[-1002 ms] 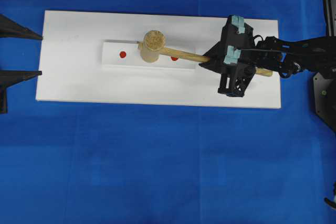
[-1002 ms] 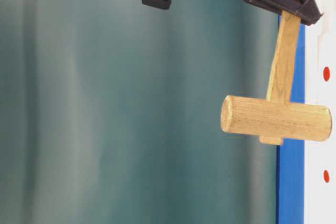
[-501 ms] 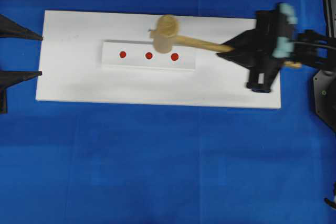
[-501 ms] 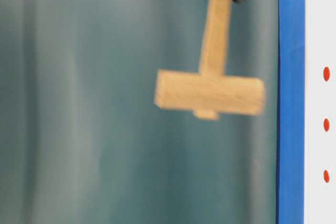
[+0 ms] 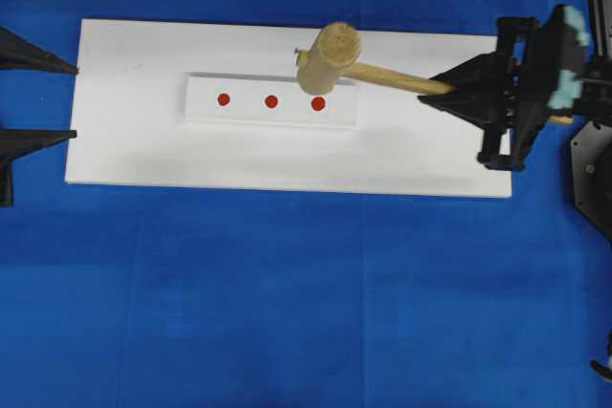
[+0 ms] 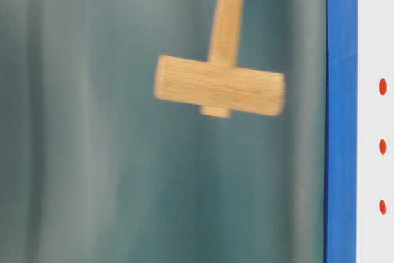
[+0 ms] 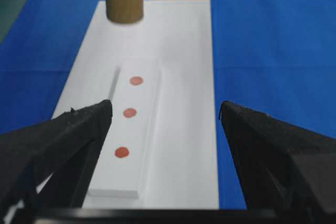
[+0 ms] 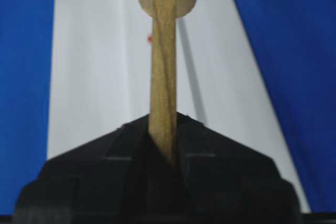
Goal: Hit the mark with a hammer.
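The hammer, a light wooden mallet, hangs in the air above the white board. Its head is clear of the surface and blurred. My right gripper is shut on the handle near its middle. Three red marks sit in a row on a raised white strip: left mark, middle mark, right mark. All three are uncovered. My left gripper stands open and holds nothing, at the board's left end, facing along the strip.
Blue cloth covers the table around the board. The right arm's base stands at the right edge. A teal backdrop fills the table-level view behind the mallet.
The hammer head has lifted off the middle mark and swung up and to the right. The right gripper has pulled back to the right with it. The left gripper has not moved.
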You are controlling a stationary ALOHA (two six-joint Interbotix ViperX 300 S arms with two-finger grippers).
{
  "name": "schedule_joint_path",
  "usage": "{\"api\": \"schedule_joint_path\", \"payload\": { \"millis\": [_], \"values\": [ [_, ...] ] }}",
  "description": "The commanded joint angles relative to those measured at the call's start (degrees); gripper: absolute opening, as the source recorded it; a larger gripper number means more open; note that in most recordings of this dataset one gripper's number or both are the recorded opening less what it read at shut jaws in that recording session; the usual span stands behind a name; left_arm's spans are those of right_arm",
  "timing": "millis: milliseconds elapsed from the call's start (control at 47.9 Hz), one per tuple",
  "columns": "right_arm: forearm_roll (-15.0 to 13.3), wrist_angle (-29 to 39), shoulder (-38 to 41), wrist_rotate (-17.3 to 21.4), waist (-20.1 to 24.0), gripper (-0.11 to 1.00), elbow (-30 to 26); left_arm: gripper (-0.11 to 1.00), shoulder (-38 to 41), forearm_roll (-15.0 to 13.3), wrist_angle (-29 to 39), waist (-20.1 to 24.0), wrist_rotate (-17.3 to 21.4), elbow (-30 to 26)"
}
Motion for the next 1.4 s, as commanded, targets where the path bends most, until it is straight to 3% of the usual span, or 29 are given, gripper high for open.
{"api": "schedule_joint_path", "payload": {
  "millis": [0, 146, 250, 480, 918, 1211, 1378],
  "values": [
    [-0.1, -0.1, 4.4, 0.2, 0.0, 0.02, -0.9, 0.81, 0.5, -0.2, -0.4, 0.2, 0.0, -0.5],
    [1.2, 1.8, 15.3, 0.8, -0.3, 0.02, -1.1, 0.81, 0.5, -0.1, -0.5, 0.2, 0.0, -0.5],
    [1.7, 1.7, 17.9, 0.8, -0.3, 0.02, -2.1, 0.81, 0.5, -0.2, -0.5, 0.2, -0.1, -0.5],
    [1.7, -0.7, 16.5, 0.4, -0.4, 0.02, -2.3, 0.81, 0.5, -0.2, -0.5, 0.2, -0.2, -0.5],
    [0.3, 1.7, 4.4, 0.1, -0.4, 0.02, -5.1, 0.81, 0.4, -0.2, -0.6, 0.2, -0.1, -0.6],
    [0.0, 2.4, 6.3, 0.0, 0.7, 0.02, -8.0, 0.81, 0.4, -0.2, -0.5, 0.2, -0.1, -0.6],
    [-0.1, 2.5, 11.1, -0.1, 2.4, 0.02, -13.0, 0.81, 0.5, -0.2, -0.6, 0.2, -0.1, -0.6]
  ]
}}
